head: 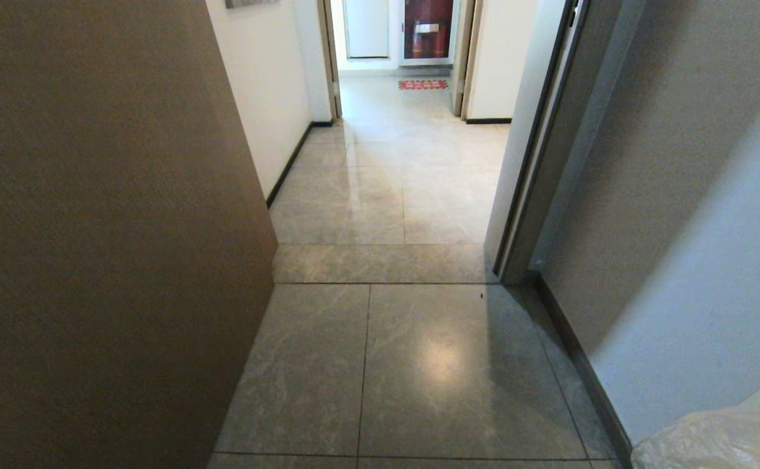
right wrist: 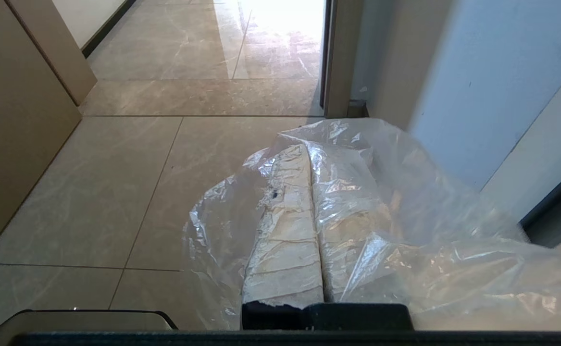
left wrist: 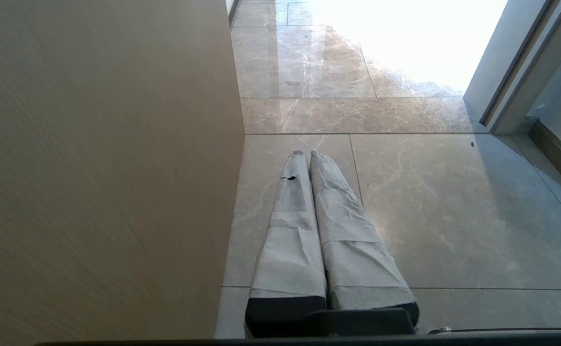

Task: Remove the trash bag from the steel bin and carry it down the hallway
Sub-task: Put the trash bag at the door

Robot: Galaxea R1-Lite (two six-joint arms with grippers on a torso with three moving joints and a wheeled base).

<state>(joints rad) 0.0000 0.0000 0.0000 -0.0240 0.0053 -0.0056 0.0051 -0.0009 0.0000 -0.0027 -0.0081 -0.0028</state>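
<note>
One brown panel [head: 93,228] fills the frame's left; one hallway [head: 406,195] runs open up the centre. Left gripper [left wrist: 306,154] pressed together, empty. Lower right, one trash bag [head: 718,443], right gripper [right wrist: 309,149] clamped on it.

An indoor corridor of an apartment or office building: the hallway [head: 386,195] has large glossy grey-beige stone tiles and pale walls with dark skirting. Beyond its far doorway, a red-patterned mat [head: 423,84] lies before a glazed red cabinet [head: 428,29].
</note>
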